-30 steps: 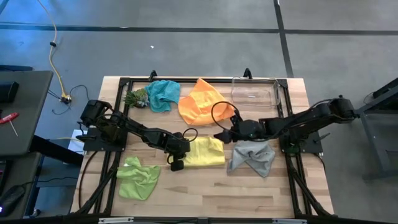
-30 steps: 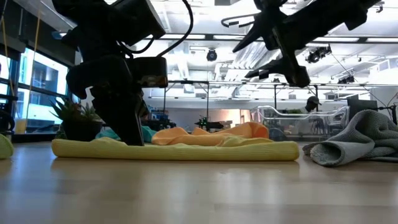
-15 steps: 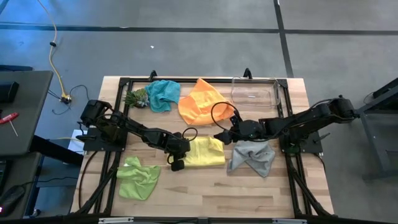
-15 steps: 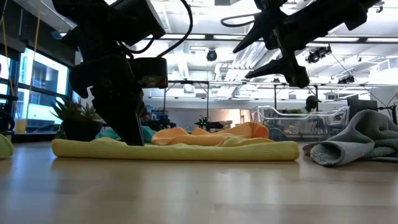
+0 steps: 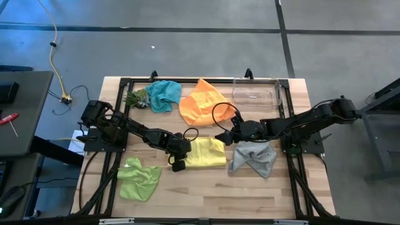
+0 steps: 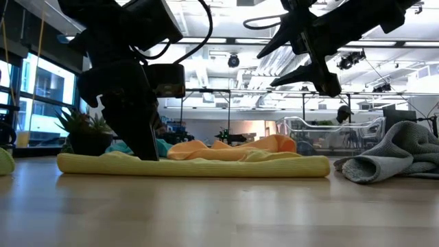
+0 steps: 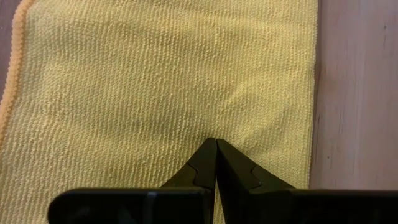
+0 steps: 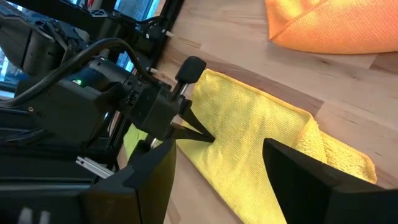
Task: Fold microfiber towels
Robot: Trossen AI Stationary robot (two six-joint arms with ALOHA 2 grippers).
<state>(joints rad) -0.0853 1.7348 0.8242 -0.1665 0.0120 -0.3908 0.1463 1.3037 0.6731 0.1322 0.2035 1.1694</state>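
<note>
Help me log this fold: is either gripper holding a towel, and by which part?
Nothing is lifted. The left gripper is shut, tips pressing on the yellow towel near its left edge; a pinch cannot be told. The right gripper hangs open above it, empty.

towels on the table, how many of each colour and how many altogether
teal towel: 1
orange towel: 1
yellow towel: 1
grey towel: 1
lime green towel: 1
total: 5 towels
</note>
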